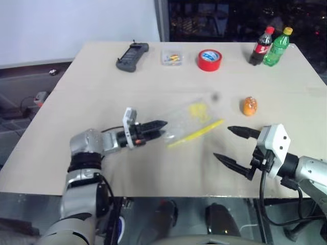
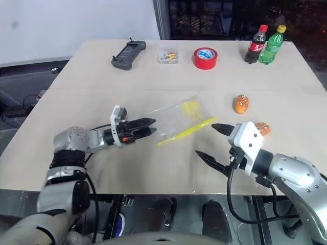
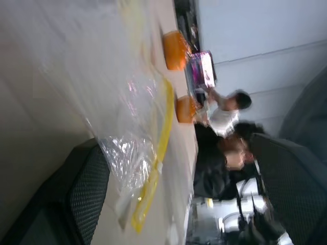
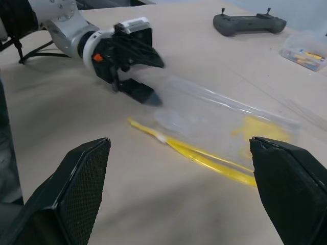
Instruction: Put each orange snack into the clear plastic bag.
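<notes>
The clear plastic bag (image 2: 179,119) lies flat mid-tabletop, a thin glossy film, crinkled at the near corner, with a yellow seal strip (image 2: 185,130) along its near edge and a yellow printed mark (image 2: 191,107) inside. Its long axis runs diagonally, from the near left up toward the far right. Two orange snacks sit to its right: one oval, bun-like and speckled pale (image 2: 241,103), the other (image 2: 262,128) nearer, just behind the right hand's white housing. Neither touches the bag. The left hand (image 2: 148,127) lies level at the bag's left corner, its black fingers spread with the corner between them, though I cannot tell if they touch the film. The right hand (image 2: 210,142) hovers just right of the seal strip, fingers wide apart, holding nothing. The tabletop (image 2: 102,87) is matte beige.
</notes>
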Action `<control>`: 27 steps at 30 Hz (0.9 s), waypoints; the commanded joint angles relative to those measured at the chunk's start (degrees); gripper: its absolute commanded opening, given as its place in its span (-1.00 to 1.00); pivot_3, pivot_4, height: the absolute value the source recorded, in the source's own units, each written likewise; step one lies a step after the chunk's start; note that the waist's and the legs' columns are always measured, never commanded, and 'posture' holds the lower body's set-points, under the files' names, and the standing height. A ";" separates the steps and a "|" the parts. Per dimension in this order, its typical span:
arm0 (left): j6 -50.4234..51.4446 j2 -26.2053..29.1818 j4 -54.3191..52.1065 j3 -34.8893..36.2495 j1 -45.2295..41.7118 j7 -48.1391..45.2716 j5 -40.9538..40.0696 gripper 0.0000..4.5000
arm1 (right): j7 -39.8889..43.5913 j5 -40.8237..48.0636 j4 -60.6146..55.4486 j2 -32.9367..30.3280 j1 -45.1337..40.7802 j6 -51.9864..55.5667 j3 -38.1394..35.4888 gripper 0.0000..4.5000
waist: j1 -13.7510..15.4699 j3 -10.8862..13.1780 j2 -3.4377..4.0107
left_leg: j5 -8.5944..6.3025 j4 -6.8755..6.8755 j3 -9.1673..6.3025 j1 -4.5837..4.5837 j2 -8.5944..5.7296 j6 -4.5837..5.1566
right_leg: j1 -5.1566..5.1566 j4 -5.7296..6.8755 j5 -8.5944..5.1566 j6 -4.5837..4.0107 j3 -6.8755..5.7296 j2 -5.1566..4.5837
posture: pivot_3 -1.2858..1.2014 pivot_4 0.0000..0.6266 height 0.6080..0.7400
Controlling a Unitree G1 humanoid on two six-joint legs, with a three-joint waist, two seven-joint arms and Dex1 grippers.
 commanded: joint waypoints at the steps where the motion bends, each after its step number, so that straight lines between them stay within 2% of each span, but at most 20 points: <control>1: 8.32 -5.43 -10.56 6.28 1.98 5.56 -6.69 1.00 | -0.52 -0.33 -1.64 0.69 0.22 -1.46 -0.07 0.98 | -0.10 0.01 -0.02 | 0.00 0.01 0.00 -0.01 0.00 0.00 | 0.00 0.00 0.00 0.00 0.00 0.00 | 0.03 -0.52 1.00; 3: 10.41 -8.38 -14.62 8.40 3.31 7.72 -8.68 1.00 | -0.22 -0.50 -1.29 0.86 0.33 -1.74 0.04 0.98 | -0.16 0.04 -0.06 | 0.00 0.01 0.02 -0.05 0.00 0.00 | 0.02 0.00 0.00 0.00 0.00 0.00 | 0.03 -0.52 1.00; 7: 8.24 -12.86 -18.42 10.24 5.09 17.14 -5.87 1.00 | 0.14 -1.20 -0.64 1.14 0.30 -2.30 0.41 0.98 | -0.41 0.03 -0.06 | 0.00 0.01 0.02 -0.02 0.01 -0.02 | 0.01 0.00 0.01 -0.01 -0.02 0.02 | 0.03 -0.52 1.00; 13: 4.93 -23.34 -22.32 14.38 4.42 29.57 -5.72 1.00 | 0.28 -2.30 0.00 1.65 0.35 -3.37 1.13 0.98 | 0.59 0.03 -0.08 | 0.00 0.04 0.03 0.00 -0.02 -0.01 | 0.17 -0.09 0.03 0.03 -0.06 -0.03 | 0.03 -0.52 1.00; 16: 6.17 -25.23 -24.43 15.07 5.51 31.08 -7.61 1.00 | -1.02 -3.50 -0.70 2.63 -0.14 -3.07 3.26 0.98 | 1.04 0.04 -0.08 | -0.01 0.05 0.02 -0.01 -0.03 -0.02 | 0.17 -0.10 0.03 0.04 -0.09 -0.03 | 0.03 -0.52 1.00; 19: 2.80 -31.31 -23.70 14.27 4.46 37.94 -5.56 1.00 | -0.22 -4.13 0.68 2.76 -0.33 -3.85 3.08 0.98 | 1.12 0.03 -0.07 | -0.01 0.05 0.01 -0.01 -0.02 -0.02 | 0.17 -0.10 0.03 0.04 -0.10 -0.02 | 0.03 -0.52 1.00; 21: 2.27 -32.37 -23.65 13.78 4.16 39.93 -5.81 1.00 | -0.13 -4.38 0.97 2.83 -0.47 -4.04 3.19 0.98 | 1.17 -0.01 -0.12 | -0.01 0.08 0.00 0.01 -0.04 -0.02 | 0.26 -0.13 0.03 0.05 -0.15 -0.04 | 0.03 -0.52 1.00; 24: 1.41 -33.73 -21.16 15.57 2.95 44.18 -7.68 0.61 | -0.34 -4.97 1.42 3.14 -0.96 -4.37 3.68 1.00 | 1.07 -0.02 -0.11 | -0.01 0.08 -0.01 0.08 -0.04 -0.02 | 0.33 -0.13 0.03 0.06 -0.16 -0.03 | 0.03 -0.52 1.00; 26: 0.25 -33.93 -19.45 15.47 2.20 45.99 -8.82 0.24 | -0.40 -6.08 1.77 3.00 -1.42 -4.53 4.16 1.00 | 1.02 -0.04 -0.09 | -0.01 0.08 -0.01 0.10 -0.03 -0.02 | 0.32 -0.12 0.02 0.07 -0.17 -0.01 | 0.03 -0.52 1.00; 27: -0.24 -33.72 -18.74 15.13 1.93 46.51 -9.59 -0.02 | -0.29 -6.58 1.98 2.93 -1.56 -4.68 4.36 1.00 | 1.03 -0.03 -0.09 | -0.01 0.08 -0.02 0.10 -0.02 -0.02 | 0.32 -0.11 0.02 0.07 -0.17 0.00 | 0.03 -0.52 1.00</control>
